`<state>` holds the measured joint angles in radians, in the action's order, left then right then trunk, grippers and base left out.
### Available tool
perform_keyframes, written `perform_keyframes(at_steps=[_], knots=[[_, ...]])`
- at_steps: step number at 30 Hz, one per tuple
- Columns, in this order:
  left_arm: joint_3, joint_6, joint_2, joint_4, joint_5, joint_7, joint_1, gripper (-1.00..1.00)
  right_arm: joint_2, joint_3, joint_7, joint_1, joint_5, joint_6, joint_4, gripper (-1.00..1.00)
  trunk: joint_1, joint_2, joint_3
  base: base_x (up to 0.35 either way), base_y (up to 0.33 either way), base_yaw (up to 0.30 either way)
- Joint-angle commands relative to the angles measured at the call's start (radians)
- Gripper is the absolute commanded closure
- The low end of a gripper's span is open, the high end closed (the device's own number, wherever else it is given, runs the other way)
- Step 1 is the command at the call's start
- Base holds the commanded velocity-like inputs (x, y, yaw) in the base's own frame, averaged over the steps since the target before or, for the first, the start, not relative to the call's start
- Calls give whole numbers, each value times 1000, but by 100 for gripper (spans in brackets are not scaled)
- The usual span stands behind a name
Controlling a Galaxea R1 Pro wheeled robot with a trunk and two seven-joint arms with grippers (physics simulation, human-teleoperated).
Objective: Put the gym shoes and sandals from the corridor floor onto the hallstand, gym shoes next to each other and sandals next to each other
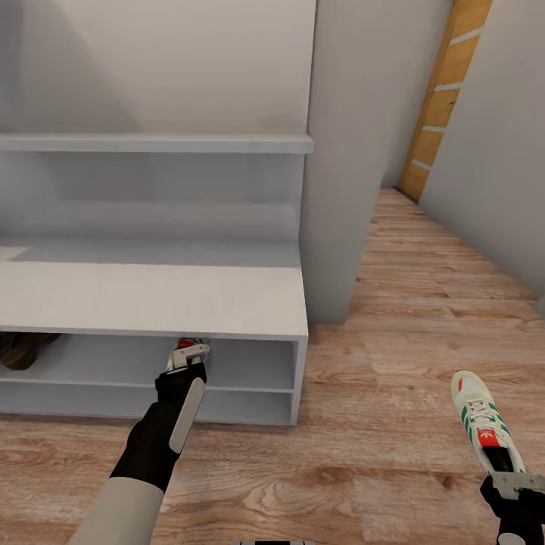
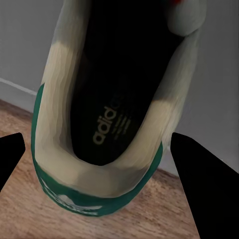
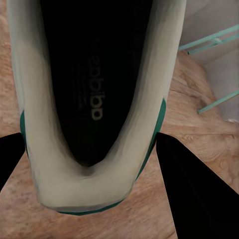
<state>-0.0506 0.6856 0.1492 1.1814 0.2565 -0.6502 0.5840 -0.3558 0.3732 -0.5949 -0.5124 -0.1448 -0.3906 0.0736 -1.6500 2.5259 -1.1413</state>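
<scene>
At far left, brown leather sandals (image 1: 23,350) already lie on the low white hallstand's (image 1: 151,299) upper tier. The left gripper (image 1: 184,362) holds a cream-white, green-striped gym shoe (image 2: 107,119) by its heel, toe into that tier; released early, it could tip onto the wood-plank floor (image 1: 363,454). The right gripper (image 1: 515,484) grips the second gym shoe (image 1: 484,424), toe ahead; a loose heel pinch might slip.

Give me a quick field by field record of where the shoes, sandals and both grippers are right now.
left gripper: shut on one gym shoe, at the hallstand's upper shelf opening
right gripper: shut on the heel of the other gym shoe, above the corridor floor
sandals: brown, on the upper shelf at its left end
hallstand top: bare
</scene>
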Motion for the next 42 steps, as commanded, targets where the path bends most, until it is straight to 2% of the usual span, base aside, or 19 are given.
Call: perform_keyframes(at_steps=[1,15,18,23,42], knots=[[0,0,0,0,0,0,0,100,0,0,-1,0,-1,-1,0,100,0,0,0,5,0,0],[0,-5,-17,-18,0,0,0,100,0,0,-1,0,-1,-1,0,100,0,0,0,1,0,0],[0,-68,-18,-51,0,1,0,100,0,0,-1,0,-1,-1,0,100,0,0,0,0,0,0],[-1,-115,-19,-92,0,3,0,100,1,0,0,0,-1,-1,0,100,0,0,0,0,0,0],[-3,-126,-19,-100,1,3,0,100,1,0,-1,0,-1,-1,0,100,0,0,0,8,0,0]])
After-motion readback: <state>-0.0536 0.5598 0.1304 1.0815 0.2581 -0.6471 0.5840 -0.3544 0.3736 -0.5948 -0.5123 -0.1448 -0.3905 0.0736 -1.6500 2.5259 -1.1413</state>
